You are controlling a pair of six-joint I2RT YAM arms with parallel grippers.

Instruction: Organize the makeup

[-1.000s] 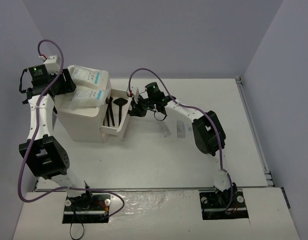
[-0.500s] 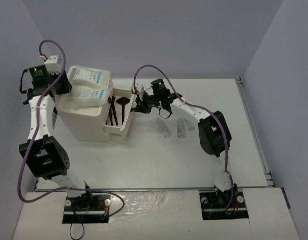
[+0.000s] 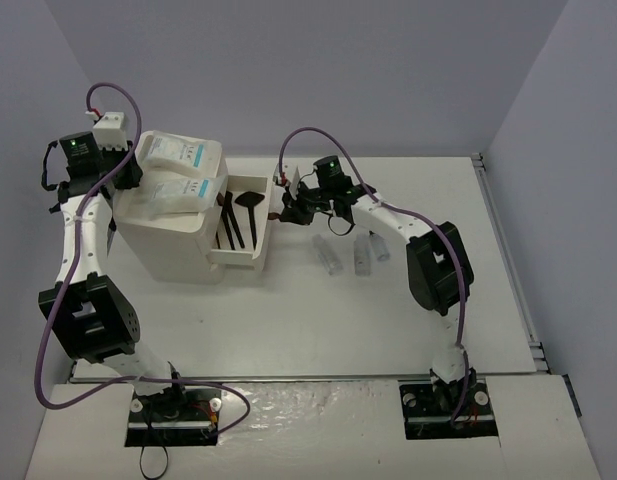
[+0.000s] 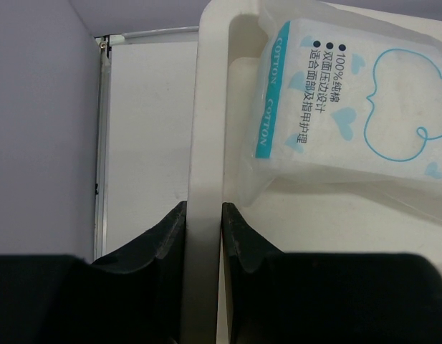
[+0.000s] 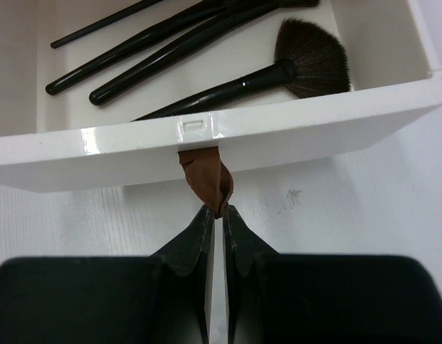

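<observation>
Brushes (image 5: 306, 61) (black-handled) lie in the drawer (image 5: 314, 122) just beyond the right tool (image 5: 218, 213).

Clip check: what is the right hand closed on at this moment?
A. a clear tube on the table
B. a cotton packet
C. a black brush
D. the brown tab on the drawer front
D: in the right wrist view the right hand pinches the tip of the brown tab hanging from the drawer front, while the brushes lie untouched inside it.
</observation>
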